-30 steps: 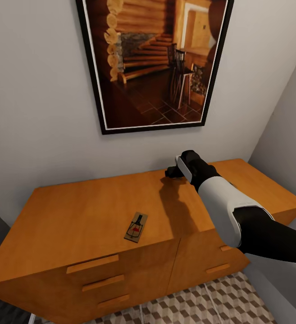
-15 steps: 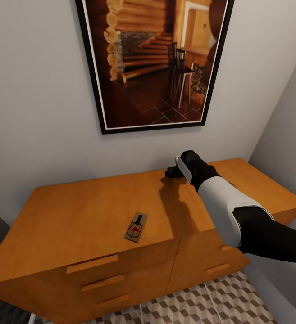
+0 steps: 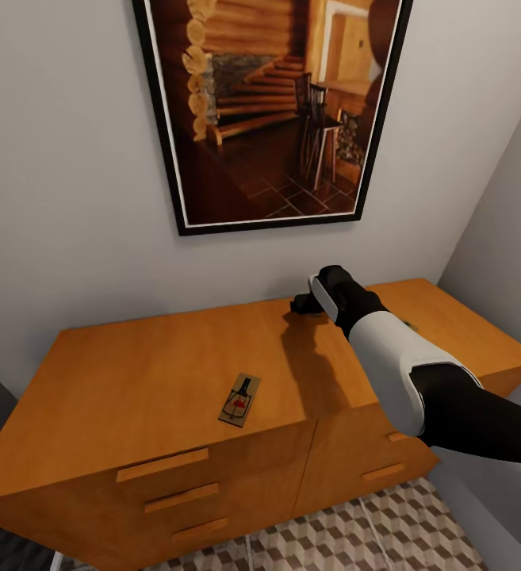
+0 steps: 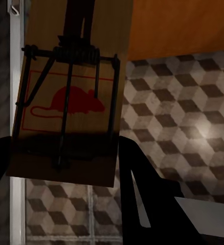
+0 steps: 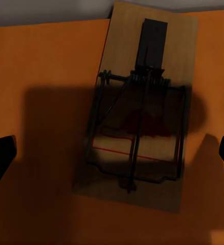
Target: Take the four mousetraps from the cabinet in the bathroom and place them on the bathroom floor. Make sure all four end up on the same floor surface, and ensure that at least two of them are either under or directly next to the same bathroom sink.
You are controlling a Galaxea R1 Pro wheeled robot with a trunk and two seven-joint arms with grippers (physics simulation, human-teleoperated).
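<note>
Mousetrap (image 5: pixel 140 104) between open right hand (image 5: pixel 112 153) fingers

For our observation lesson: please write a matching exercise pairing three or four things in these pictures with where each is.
Things:
1. flat brown wooden mousetrap
2. black-framed log-cabin picture
3. cube-patterned tiled floor
4. second wooden mousetrap

Places:
A. on the grey wall
B. between the left claw fingers
C. on the orange-brown wooden cabinet top
D. below the drawers

Pairs: 1-C, 2-A, 3-D, 4-B
</note>
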